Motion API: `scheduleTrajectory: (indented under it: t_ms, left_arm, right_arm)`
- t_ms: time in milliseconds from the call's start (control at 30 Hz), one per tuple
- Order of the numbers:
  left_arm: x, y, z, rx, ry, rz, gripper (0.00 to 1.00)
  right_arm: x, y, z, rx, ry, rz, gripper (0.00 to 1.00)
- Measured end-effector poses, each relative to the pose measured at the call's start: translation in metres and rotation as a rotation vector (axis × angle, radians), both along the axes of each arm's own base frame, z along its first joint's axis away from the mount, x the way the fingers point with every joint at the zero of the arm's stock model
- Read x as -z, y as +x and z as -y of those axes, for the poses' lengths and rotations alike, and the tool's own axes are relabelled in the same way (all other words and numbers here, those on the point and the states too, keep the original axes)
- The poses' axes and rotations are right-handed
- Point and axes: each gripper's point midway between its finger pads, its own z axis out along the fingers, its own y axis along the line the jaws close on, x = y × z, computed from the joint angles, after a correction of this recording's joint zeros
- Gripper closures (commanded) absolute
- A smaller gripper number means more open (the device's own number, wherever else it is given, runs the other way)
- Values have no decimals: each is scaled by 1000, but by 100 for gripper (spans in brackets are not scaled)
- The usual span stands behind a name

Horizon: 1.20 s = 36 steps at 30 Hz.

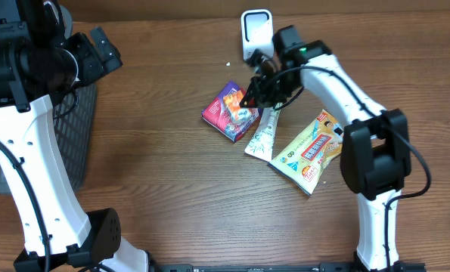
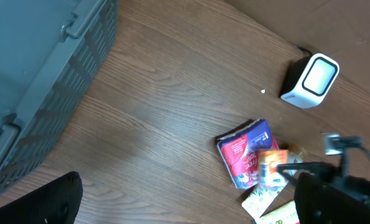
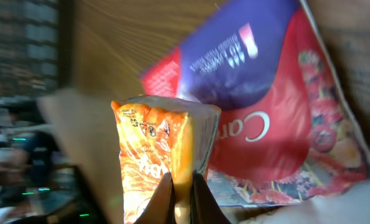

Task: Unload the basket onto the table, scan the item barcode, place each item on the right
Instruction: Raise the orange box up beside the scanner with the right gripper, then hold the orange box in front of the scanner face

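- R gripper [image 3: 181, 198] is clamping the orange pack [image 3: 153, 155], jaws pinched on its edge, just in front of the scanner [image 1: 256, 30].
- L gripper [image 1: 103, 53] is idling with jaws apart, well left of scanner.
- Step, by my read: securing the pick.
- Next: lifting pack and turning barcode side toward scanner window. Barcode posn is not showing.

On my brown wooden counter [image 1: 156, 174] I see a grey mesh basket [image 1: 77, 140] at nine o'clock, by the edge. Near the middle lies a red-and-purple packet [image 1: 226, 112]. A slim white tube [image 1: 260, 140] lies just beside it at four o'clock, with a yellow-and-green packet [image 1: 308, 151] just beside the tube at three o'clock. A tiny white crumb [image 1: 228, 63] sits toward twelve.
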Motion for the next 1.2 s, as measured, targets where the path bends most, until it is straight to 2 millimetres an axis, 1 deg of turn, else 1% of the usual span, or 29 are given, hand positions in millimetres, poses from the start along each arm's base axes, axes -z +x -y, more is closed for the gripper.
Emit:
scheduleTrajectory:
  t_ms: [100,133,300,367,467,567,767,900,1000,1200]
  left_arm:
    - [0,0,0,0,0,0,0]
    - [0,0,0,0,0,0,0]
    - [0,0,0,0,0,0,0]
    - [0,0,0,0,0,0,0]
    - [0,0,0,0,0,0,0]
    - [0,0,0,0,0,0,0]
    - [0,0,0,0,0,0,0]
    - [0,0,0,0,0,0,0]
    - [0,0,0,0,0,0,1]
    - [0,0,0,0,0,0,0]
  right_arm:
    - [-21,14,14,34,151,-11,96]
    - [-30,20,21,48,207,-14,96]
    - [-60,37,49,84,396,-3,96]
    - [-74,42,55,75,477,23,96]
    - [-95,47,59,35,589,90,96]
    - [-110,49,64,2,668,134,96]
    - [-120,48,71,-9,722,136,96]
    - [-122,46,69,-10,733,111,96]
    - [-121,42,64,-5,732,69,96]
    - [-119,29,44,-26,728,-5,96]
